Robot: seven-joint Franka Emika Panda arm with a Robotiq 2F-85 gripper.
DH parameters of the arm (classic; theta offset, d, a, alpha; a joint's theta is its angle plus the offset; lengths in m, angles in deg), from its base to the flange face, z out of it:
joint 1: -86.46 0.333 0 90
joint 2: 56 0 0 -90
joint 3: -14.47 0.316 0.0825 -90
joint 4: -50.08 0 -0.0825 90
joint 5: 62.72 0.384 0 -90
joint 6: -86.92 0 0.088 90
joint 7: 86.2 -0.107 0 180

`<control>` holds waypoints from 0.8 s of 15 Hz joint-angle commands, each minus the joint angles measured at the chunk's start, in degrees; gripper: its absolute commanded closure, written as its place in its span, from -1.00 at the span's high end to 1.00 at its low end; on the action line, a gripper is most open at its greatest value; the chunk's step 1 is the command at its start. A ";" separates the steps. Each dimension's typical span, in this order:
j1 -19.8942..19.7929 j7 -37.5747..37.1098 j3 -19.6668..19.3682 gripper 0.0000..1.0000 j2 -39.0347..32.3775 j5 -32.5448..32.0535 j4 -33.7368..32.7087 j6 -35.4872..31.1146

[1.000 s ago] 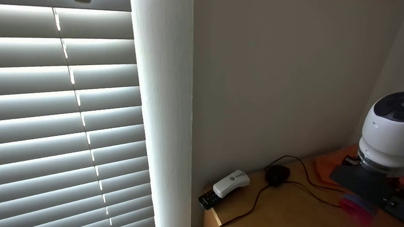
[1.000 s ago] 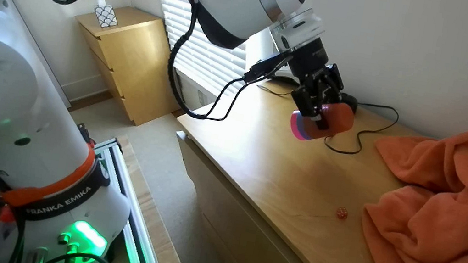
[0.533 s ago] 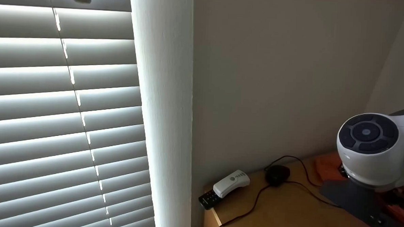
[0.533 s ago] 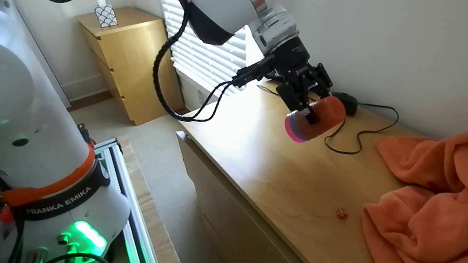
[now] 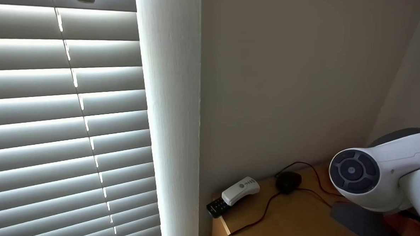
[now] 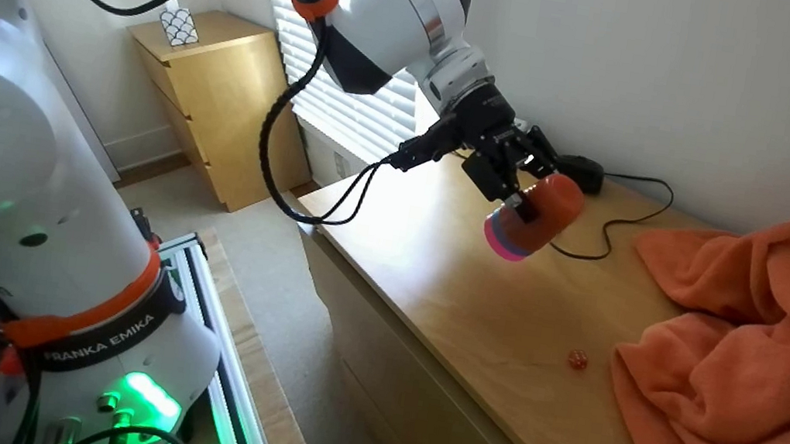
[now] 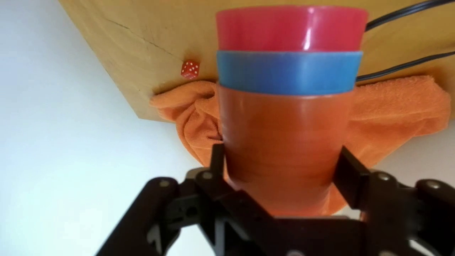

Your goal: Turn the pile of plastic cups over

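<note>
A stack of plastic cups [image 6: 552,208] is in my gripper [image 7: 280,156]. In the wrist view the orange outer cup [image 7: 284,128] shows with a blue rim band [image 7: 289,73] and a pink rim band [image 7: 291,28] beyond it. The gripper's pads [image 7: 350,174] press on both sides of the orange cup near its base. In an exterior view the stack is tilted, with the pink rim [image 6: 503,244] low and the closed base high, held above the wooden top [image 6: 465,279]. In an exterior view the arm's wrist [image 5: 381,182] hides most of the gripper and stack.
A red die [image 6: 577,360] lies on the wooden top near a crumpled orange towel [image 6: 760,347]. A black device [image 6: 582,173] with a cable sits behind the gripper by the wall. Two remotes [image 5: 240,191] lie at a corner. The front edge drops to the floor.
The held stack has tilted further, its pink rim now lower and its base pointing more upward. The wrist has rotated and, in an exterior view, moved left and down.
</note>
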 commanded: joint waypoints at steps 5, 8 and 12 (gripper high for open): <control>-0.32 -7.74 2.76 -0.03 -7.46 -5.88 -3.58 9.30; -0.36 -9.89 3.38 -0.03 -9.79 -6.47 -4.91 11.05; 0.03 -12.86 3.90 -0.03 -12.29 -7.11 -6.56 13.94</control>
